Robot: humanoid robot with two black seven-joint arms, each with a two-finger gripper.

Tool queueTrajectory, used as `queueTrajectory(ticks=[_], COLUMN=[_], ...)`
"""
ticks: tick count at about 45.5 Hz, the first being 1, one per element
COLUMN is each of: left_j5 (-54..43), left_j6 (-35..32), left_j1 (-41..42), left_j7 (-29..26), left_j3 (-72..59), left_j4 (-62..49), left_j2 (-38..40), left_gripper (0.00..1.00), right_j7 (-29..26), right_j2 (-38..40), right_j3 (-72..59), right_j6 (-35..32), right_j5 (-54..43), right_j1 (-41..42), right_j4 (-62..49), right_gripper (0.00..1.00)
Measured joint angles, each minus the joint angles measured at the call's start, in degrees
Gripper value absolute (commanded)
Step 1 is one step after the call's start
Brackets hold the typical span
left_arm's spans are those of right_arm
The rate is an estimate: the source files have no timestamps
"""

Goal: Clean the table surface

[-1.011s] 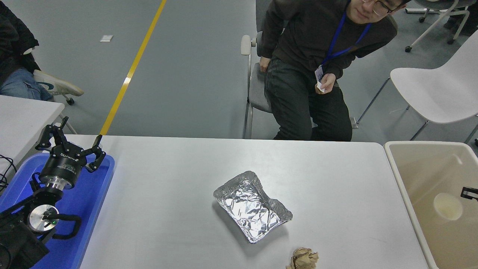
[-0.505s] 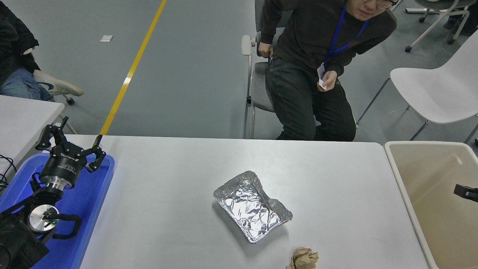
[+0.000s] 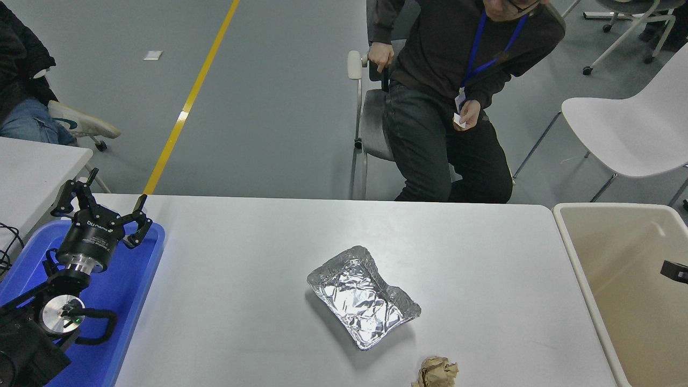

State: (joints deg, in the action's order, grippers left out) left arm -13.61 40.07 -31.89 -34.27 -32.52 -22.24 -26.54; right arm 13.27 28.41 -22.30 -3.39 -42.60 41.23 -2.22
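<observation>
Left gripper (image 3: 102, 207) sat spread and empty; right gripper (image 3: 676, 270) fingers unreadable. On the table (image 3: 242, 279), I'd pinch the foil (image 3: 363, 295) rim, not crush it.

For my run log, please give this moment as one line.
left gripper: open, parked over blue tray | table surface: foil tray, crumpled paper

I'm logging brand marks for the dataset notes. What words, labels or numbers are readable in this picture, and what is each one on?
White lettering on the left gripper, on its black wrist body: seen upside down and too small to read with certainty.
Badge on the person's blue lanyard: not read off.
Foil tray, crumpled paper ball, blue tray, beige bin, table surface: no print visible.
</observation>
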Motion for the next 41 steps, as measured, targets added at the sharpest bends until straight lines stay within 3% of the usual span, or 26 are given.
queueTrajectory(ticks=[18, 41], left_j5=[0.0, 0.0], left_j6=[0.0, 0.0], left_j1=[0.0, 0.0], left_j7=[0.0, 0.0], left_j3=[0.0, 0.0], left_j4=[0.0, 0.0], left_j2=[0.0, 0.0], left_gripper=[1.0, 1.0], right_j7=[0.0, 0.0], right_j2=[1.6, 9.2], right_j3=[2.9, 37.6], right_j6=[-0.4, -0.9], right_j5=[5.8, 7.9], right_j1=[2.4, 1.1], right_j4=[1.4, 17.3], right_gripper=[1.0, 1.0])
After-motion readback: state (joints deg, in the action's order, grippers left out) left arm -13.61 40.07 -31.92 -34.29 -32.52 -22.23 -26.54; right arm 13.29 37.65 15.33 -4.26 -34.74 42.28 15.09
